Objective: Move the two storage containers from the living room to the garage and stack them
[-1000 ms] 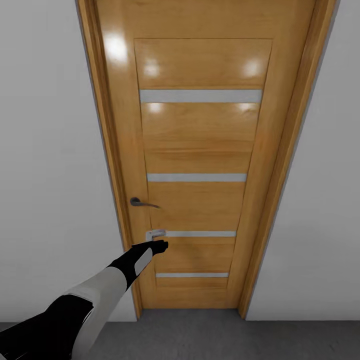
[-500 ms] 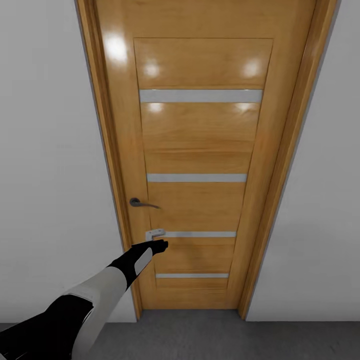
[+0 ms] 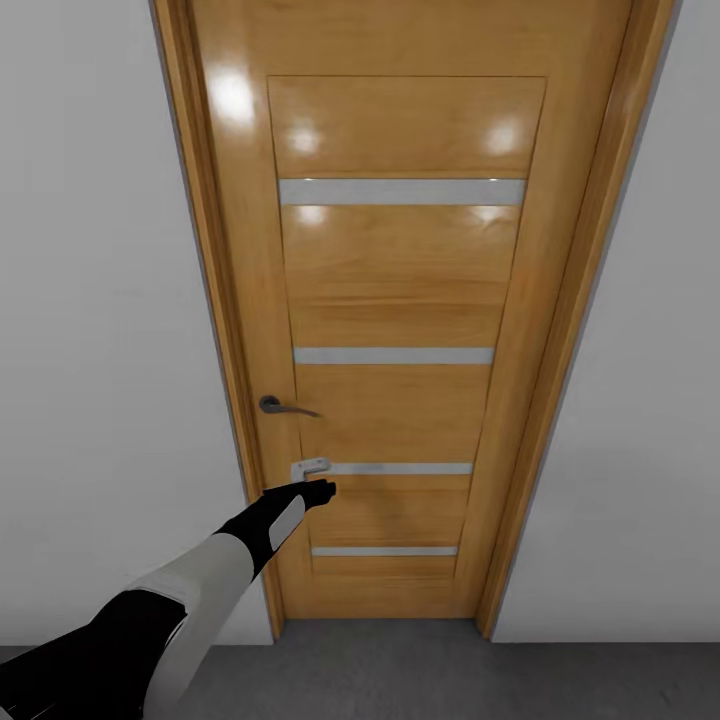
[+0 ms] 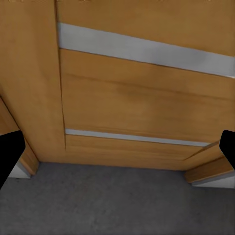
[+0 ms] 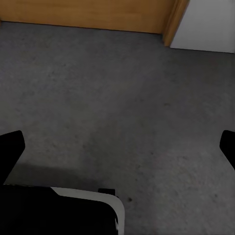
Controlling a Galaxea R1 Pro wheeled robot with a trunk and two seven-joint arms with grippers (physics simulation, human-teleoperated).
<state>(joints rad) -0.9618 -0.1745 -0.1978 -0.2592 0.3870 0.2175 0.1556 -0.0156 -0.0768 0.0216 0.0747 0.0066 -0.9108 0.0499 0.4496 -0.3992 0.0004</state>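
The two storage containers are out of view. I face a shut wooden door (image 3: 400,280) with pale horizontal strips, set in a pale grey wall. My left arm reaches forward, and my left gripper (image 3: 315,480) is still well short of the door panel, a little below the dark lever handle (image 3: 283,406). In the left wrist view the left gripper (image 4: 117,149) is open, its dark fingertips (image 4: 10,154) wide apart with nothing between them. In the right wrist view the right gripper (image 5: 117,147) is open too and points down at the dark grey concrete floor (image 5: 122,88).
The door frame (image 3: 560,330) runs down both sides of the door, with pale grey wall (image 3: 90,350) to the left and right. Dark grey floor (image 3: 400,670) lies at the door's foot. Part of my own black and white body (image 5: 58,210) is seen under the right gripper.
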